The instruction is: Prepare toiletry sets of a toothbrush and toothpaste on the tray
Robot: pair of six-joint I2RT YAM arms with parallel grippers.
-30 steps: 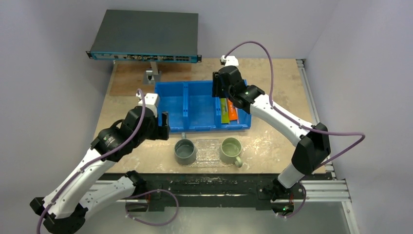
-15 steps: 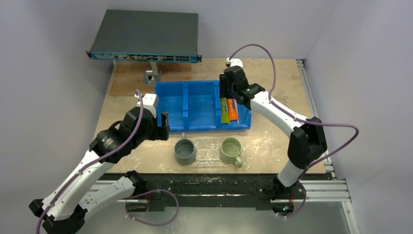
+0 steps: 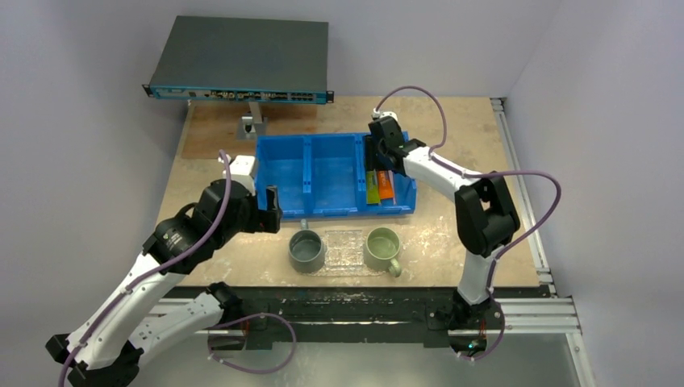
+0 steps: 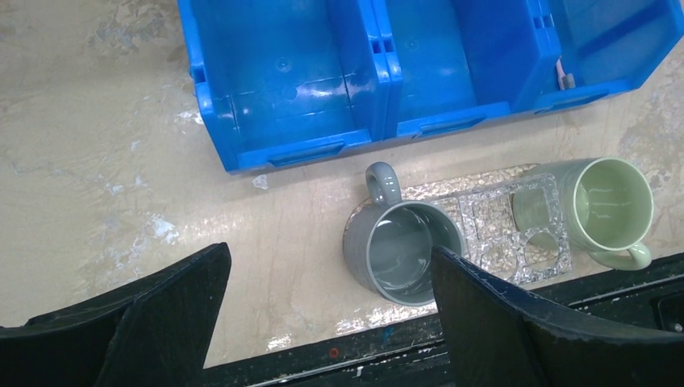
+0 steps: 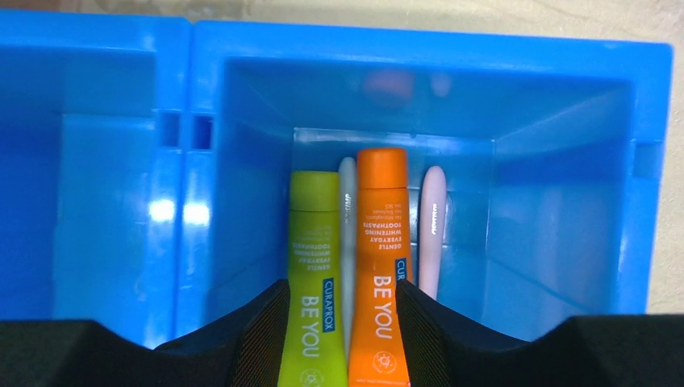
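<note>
- Four items, none on the tray yet: green tapered tube [image 5: 313, 266], orange tapered tube [image 5: 382, 258] and two thin pale toothbrush sticks [image 5: 432, 230]. They lie side by side in the right compartment of the blue three-compartment plastic bin [image 3: 310, 211].
- Right hand [image 5: 339, 294]: fingers spread, holding nothing, poised over that compartment with both tubes' wide ends between them.
- Long axes are parallel and run straight away from this hand, so its opening spans across them. Judged: narrow onto one tube before pinching.
- Transparent pebbled oblong tray [image 3: 345, 246]: on the tabletop [image 3: 460, 121], between grey mug [image 3: 307, 251] and pale-green mug [image 3: 382, 248].
- Left hand [image 4: 327, 256]: spread, empty, above the tabletop near the grey mug. The right arm is nearer the items.
</note>
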